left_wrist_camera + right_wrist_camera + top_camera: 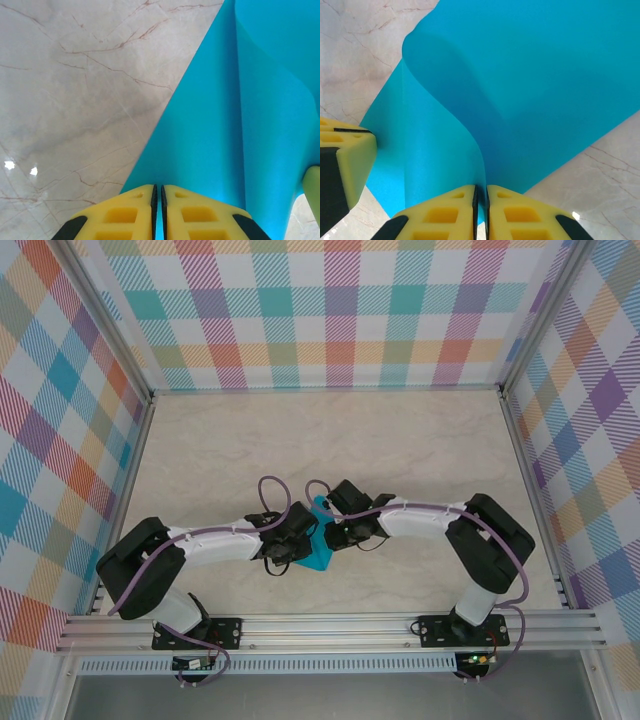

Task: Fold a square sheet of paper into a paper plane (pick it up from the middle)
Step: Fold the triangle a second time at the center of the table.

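The square sheet of paper (pixel 319 553) is teal-blue and rests on the marble table between my two wrists, near the front middle. My left gripper (pixel 158 187) is shut on one edge of the sheet (pixel 215 125). My right gripper (pixel 481 187) is shut on the opposite part of it, where the sheet (pixel 545 75) bends up in a soft curl rather than a sharp crease. In the top view the left gripper (pixel 288 540) and right gripper (pixel 335 523) are almost touching. The paper plane is out of view.
The marble tabletop (pixel 330 440) stretches open behind the arms. Checked walls (pixel 330 310) close off the back and both sides. An aluminium rail (pixel 330 628) runs along the near edge. The other gripper's yellow finger (pixel 347 165) sits close at the left of the right wrist view.
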Robot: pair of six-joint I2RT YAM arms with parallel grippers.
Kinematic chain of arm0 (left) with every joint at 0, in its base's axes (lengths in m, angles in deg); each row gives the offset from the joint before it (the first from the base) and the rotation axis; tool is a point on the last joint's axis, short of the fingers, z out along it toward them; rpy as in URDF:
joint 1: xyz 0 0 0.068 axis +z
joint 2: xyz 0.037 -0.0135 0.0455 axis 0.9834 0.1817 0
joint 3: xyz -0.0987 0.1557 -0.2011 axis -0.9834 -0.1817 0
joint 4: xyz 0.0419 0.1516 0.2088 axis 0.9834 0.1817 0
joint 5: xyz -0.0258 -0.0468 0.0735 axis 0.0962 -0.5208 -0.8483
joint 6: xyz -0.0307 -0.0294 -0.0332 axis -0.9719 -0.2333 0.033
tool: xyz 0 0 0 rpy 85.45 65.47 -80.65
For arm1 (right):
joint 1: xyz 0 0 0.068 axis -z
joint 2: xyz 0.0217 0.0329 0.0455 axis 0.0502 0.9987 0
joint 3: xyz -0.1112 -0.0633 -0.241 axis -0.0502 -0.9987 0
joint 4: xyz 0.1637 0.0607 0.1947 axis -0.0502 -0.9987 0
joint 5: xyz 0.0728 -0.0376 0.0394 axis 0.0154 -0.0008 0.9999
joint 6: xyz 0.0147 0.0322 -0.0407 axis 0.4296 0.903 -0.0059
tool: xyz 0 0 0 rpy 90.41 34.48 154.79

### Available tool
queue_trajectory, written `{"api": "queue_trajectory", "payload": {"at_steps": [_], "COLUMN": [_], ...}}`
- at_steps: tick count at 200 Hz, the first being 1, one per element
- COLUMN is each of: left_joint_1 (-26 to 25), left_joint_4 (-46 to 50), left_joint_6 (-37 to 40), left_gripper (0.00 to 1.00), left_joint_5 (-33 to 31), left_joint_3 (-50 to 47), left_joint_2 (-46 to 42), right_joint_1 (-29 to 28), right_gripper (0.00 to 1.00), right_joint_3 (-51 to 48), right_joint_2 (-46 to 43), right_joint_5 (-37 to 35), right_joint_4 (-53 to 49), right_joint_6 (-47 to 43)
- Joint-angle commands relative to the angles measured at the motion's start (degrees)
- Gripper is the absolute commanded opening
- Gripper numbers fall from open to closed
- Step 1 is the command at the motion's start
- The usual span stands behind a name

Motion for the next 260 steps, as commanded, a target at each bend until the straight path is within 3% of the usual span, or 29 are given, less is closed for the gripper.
{"api": "queue_trajectory", "payload": {"at_steps": [1,198,212,260], "left_joint_1": [-0.50,-0.49,-0.11,7.18], "left_joint_4": [0.77,-0.55,-2.04,-25.95], "left_joint_6": [-0.79,-1.89,-2.64,-7.28], "left_gripper": [0.13,0.16,0.17,0.15], "left_joint_5": [-1.04,-1.28,-1.03,8.77], "left_joint_3": [-0.96,-2.20,-3.72,-15.82], "left_joint_2": [-1.16,-4.38,-7.58,-19.52], "right_joint_1": [0.41,0.41,0.39,0.37], "right_gripper": [0.14,0.15,0.14,0.14], "right_joint_3": [1.54,1.22,1.19,0.36], "right_joint_2": [1.23,3.68,3.73,3.73], "right_joint_5": [0.08,-0.88,-0.88,-1.06], "right_joint_4": [-0.88,-1.70,-1.71,-1.02], "right_joint_6": [-1.68,-1.99,-2.01,-1.80]}}
